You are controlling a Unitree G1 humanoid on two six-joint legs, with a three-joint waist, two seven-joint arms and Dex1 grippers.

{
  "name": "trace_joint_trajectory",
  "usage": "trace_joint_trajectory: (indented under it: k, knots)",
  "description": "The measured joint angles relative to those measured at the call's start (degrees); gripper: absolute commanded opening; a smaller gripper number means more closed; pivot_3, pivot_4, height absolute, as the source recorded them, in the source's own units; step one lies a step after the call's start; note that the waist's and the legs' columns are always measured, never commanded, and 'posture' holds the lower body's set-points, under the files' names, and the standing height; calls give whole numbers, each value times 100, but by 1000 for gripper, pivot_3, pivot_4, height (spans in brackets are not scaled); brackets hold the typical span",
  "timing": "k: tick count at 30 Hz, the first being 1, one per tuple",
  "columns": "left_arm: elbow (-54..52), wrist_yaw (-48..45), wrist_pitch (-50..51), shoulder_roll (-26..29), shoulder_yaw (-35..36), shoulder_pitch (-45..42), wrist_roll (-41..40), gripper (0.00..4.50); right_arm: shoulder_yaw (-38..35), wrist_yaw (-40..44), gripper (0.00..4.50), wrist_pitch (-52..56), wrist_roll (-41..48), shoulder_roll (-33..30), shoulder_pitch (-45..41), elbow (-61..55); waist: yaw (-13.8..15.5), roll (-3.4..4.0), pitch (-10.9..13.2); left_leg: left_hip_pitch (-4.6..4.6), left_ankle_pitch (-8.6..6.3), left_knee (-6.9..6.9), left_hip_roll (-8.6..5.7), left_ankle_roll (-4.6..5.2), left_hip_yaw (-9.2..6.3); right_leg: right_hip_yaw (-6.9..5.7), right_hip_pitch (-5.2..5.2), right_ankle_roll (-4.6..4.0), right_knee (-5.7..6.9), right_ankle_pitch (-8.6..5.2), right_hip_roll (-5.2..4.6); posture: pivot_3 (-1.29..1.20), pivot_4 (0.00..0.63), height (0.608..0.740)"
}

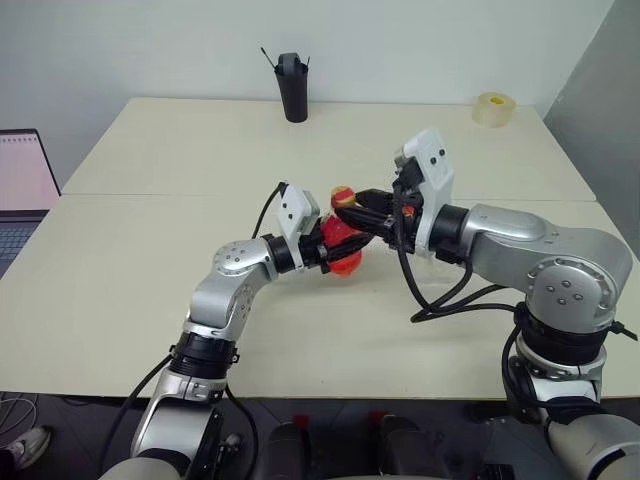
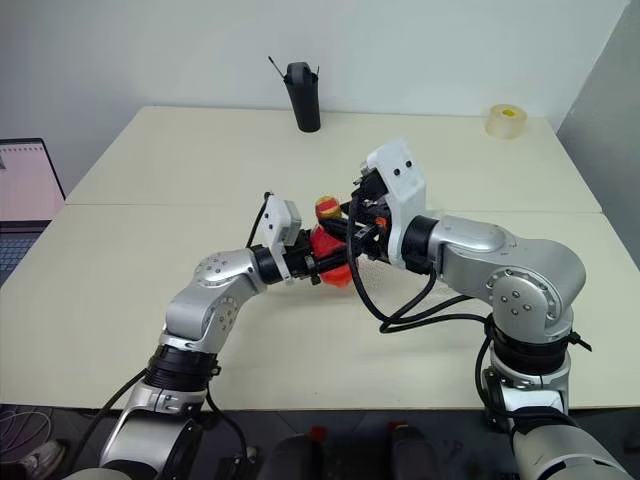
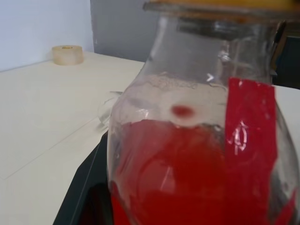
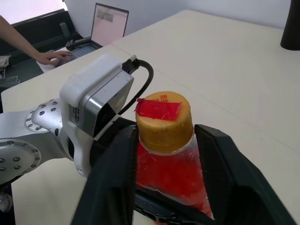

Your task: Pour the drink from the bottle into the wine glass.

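You see the bottle (image 3: 197, 140), clear glossy plastic, with its matt yellow cap (image 4: 164, 123); beneath it, a smooth matt table (image 1: 140, 270).

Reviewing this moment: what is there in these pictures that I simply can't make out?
- Head views: most of the bottle, covered by the left tool and the right tool.
- Left wrist view: the bottle's base and the top of its cap, cut off by the picture's edges.
- Head views: what stands in the black holder, too small.
- Right wrist view: the person beyond the hand, cut off by the edge.

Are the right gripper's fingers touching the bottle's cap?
Cannot tell. In the right wrist view the fingers flank the cap closely, without plain contact or gap.
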Motion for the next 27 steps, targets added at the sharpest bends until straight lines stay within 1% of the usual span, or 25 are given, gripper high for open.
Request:
trace_joint_trajectory:
  k: [8,12,16,23,26,27]
  knots:
    - [0,1,8,-2,-11,-1,7,2173,-9,113,1392,-11,12,-44,0,31,0,0,0,0,0,-1,0,0,0,0,0,0,-1,0,0,0,150,740]
    - [0,-9,24,12,-37,1,9,2156,-97,261,2790,-11,161,-133,0,66,0,1,1,0,0,-1,1,0,0,-1,0,0,-1,0,0,0,150,740]
    - [0,-8,46,46,-37,1,9,2156,-154,333,4048,-11,229,-196,-1,62,0,1,0,0,0,-2,1,0,-1,0,0,0,-1,0,0,0,150,740]
    - [0,46,240,27,-27,1,-39,2156,-131,217,4060,-140,136,-177,-65,123,0,0,1,0,0,-2,1,0,-1,0,0,0,-2,0,0,0,150,740]
    - [-1,69,245,27,-27,4,-39,2156,-130,182,3441,-194,78,-113,-66,210,0,0,1,0,0,-2,1,0,0,0,0,0,-2,0,1,0,150,740]
    - [-3,71,246,27,-27,11,-39,2156,-130,147,3120,-223,47,-75,-66,249,0,1,1,0,0,-2,1,0,0,1,0,0,-2,0,1,0,150,740]
